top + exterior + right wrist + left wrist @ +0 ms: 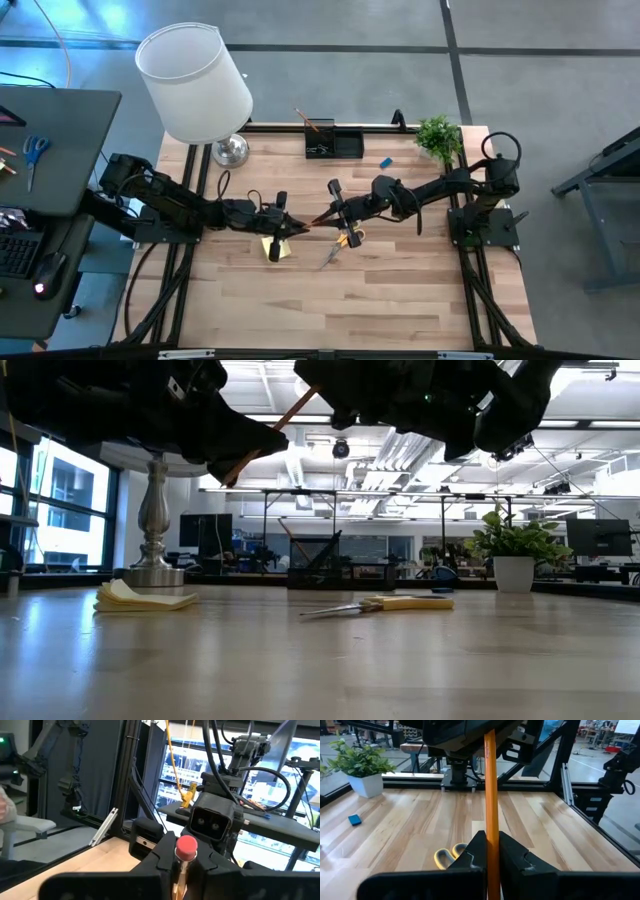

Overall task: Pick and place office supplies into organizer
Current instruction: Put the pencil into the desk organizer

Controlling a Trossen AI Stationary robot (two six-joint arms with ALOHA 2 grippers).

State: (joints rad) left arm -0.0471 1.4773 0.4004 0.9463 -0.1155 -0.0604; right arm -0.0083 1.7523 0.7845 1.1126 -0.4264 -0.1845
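Pencil (490, 795) spans both claws, left (491, 851); right (186, 865), above table (400, 290).

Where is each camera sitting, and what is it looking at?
High view: above the table, looking straight down; both arms meet mid-table, left gripper and right gripper both shut on one orange pencil.
Low view: at tabletop height, looking level across the table; arms hang overhead, orange-handled scissors and sticky-note pad lie below.
Left wrist view: on the left wrist, facing the right arm; its own fingers pinch the pencil.
Right wrist view: on the right wrist, facing the left arm; its own fingers clamp the pencil's eraser end.
Shared: that pencil.
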